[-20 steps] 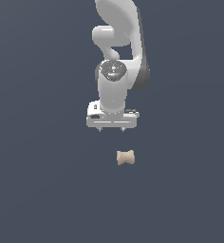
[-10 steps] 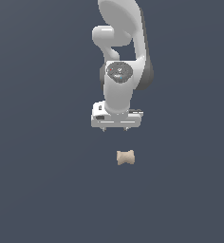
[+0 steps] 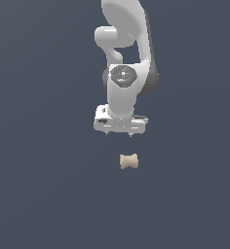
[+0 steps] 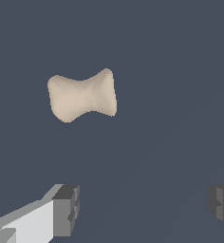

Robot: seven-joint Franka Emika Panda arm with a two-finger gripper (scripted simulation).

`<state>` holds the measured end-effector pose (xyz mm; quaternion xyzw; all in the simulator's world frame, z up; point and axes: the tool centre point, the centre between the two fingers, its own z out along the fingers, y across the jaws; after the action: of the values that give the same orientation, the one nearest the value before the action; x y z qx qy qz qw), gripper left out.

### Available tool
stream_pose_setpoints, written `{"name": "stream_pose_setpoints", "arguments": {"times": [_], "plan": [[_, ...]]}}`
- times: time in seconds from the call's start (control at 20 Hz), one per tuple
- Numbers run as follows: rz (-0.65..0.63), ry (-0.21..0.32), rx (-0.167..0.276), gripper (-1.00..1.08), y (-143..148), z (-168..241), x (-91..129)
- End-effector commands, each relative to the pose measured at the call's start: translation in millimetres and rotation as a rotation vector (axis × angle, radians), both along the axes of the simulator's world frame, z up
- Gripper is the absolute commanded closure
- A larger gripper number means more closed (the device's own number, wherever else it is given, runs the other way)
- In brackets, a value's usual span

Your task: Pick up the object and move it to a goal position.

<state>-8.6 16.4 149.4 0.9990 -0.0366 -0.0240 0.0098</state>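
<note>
The object (image 3: 129, 161) is a small beige bone-shaped piece, pinched at the middle, lying flat on the dark grey surface. The white arm hangs above and behind it, and its gripper (image 3: 119, 133) sits a short way short of the piece in the exterior view, slightly toward that view's left. In the wrist view the object (image 4: 82, 95) lies apart from the gripper (image 4: 144, 209), whose two dark fingertips (image 4: 67, 209) stand wide apart with nothing between them. The gripper is open and touches nothing.
A plain dark grey surface (image 3: 48, 194) fills both views. No goal marker, container or obstacle shows.
The arm has swung slightly toward the exterior view's right and its wrist has turned a little. The object has stayed where it was.
</note>
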Motion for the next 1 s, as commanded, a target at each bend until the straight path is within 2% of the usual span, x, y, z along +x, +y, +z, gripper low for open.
{"name": "stream_pose_setpoints", "arguments": {"times": [0.0,0.95], "plan": [[-0.044,-0.002,0.000,-0.92,1.2,-1.4,2.6],[-0.536,-0.018,-0.007,-0.92,14.7,-17.1,31.4]]}}
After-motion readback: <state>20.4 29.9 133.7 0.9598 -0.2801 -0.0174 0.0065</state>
